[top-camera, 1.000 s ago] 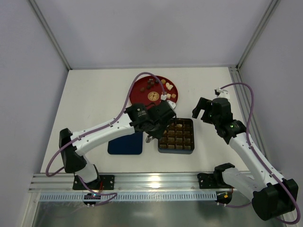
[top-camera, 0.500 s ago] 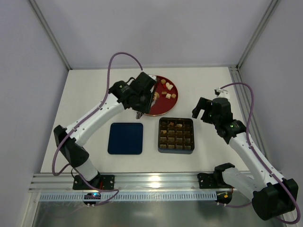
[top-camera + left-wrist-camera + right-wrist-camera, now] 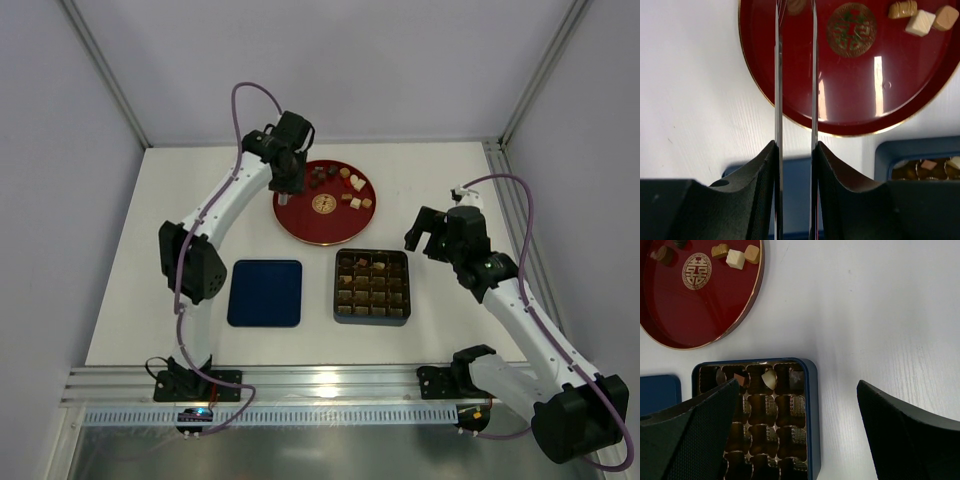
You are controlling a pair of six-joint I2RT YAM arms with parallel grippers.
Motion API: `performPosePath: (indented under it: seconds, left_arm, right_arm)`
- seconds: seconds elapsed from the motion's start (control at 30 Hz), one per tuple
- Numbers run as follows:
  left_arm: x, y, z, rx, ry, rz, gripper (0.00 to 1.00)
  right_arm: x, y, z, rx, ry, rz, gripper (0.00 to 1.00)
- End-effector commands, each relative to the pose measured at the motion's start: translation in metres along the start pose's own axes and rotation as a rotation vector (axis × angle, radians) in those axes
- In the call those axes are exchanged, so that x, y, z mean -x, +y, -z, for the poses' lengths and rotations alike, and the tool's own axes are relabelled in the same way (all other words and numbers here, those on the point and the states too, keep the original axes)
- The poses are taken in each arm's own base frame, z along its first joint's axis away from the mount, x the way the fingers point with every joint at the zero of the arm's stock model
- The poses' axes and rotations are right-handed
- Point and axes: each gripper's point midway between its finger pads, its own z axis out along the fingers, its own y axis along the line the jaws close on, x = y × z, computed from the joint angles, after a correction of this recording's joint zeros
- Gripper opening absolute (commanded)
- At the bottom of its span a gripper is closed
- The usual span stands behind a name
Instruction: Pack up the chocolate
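Chocolates (image 3: 345,186), dark brown, tan and cream-white, lie on the far half of a red round plate (image 3: 325,218). Three more (image 3: 769,379) sit in the far row of the dark compartment tray (image 3: 372,310). My left gripper (image 3: 283,193) hovers over the plate's far left. In the left wrist view its thin blades (image 3: 795,15) stand narrowly apart, with a brown chocolate (image 3: 797,5) between the tips, not gripped. My right gripper (image 3: 430,232) is open and empty, right of the tray; in the right wrist view it (image 3: 797,385) spans the tray's right rim (image 3: 811,415).
The navy blue lid (image 3: 265,292) lies flat left of the tray. Tan and cream chocolates (image 3: 920,17) lie at the plate's far right. White table (image 3: 200,200) surrounds everything; frame posts and walls stand at the back and sides.
My left arm has swung from over the tray's left edge away to the far left of the red plate. The right arm has not moved.
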Motion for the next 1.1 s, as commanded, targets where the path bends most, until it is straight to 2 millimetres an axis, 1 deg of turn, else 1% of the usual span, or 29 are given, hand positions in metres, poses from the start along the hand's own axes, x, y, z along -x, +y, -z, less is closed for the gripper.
performPosePath:
  seconds: [0.0, 0.1, 0.13, 0.23, 0.37, 0.53, 0.73, 0.87, 1.07]
  left_arm:
    - [0.036, 0.006, 0.007, -0.004, -0.090, -0.009, 0.36]
    - [0.043, 0.010, -0.001, 0.004, -0.088, -0.014, 0.37]
    - [0.044, 0.010, -0.006, 0.002, -0.081, -0.012, 0.37]
    - [0.042, 0.016, -0.013, 0.011, -0.064, -0.011, 0.37]
    - [0.035, 0.017, -0.023, 0.013, -0.034, -0.024, 0.37]
    - [0.029, 0.013, -0.033, -0.008, -0.012, -0.044, 0.37]
    - [0.021, 0.012, -0.046, -0.003, 0.024, -0.053, 0.37]
    - [0.018, 0.010, -0.050, -0.013, 0.033, -0.057, 0.36]
    - [0.008, 0.009, -0.055, -0.017, 0.063, -0.066, 0.36]
  right_arm:
    - [0.023, 0.009, 0.007, 0.026, -0.056, 0.008, 1.00]
    - [0.022, 0.008, 0.008, 0.024, -0.053, 0.012, 1.00]
    - [0.021, 0.008, 0.007, 0.024, -0.052, 0.010, 1.00]
    - [0.021, 0.009, 0.007, 0.027, -0.052, 0.010, 1.00]
    - [0.021, 0.008, 0.007, 0.024, -0.050, 0.011, 1.00]
    - [0.019, 0.008, 0.006, 0.024, -0.043, 0.008, 1.00]
    - [0.019, 0.007, 0.006, 0.021, -0.046, 0.010, 1.00]
    - [0.018, 0.006, 0.007, 0.017, -0.043, 0.011, 1.00]
    - [0.017, 0.005, 0.006, 0.014, -0.041, 0.006, 1.00]
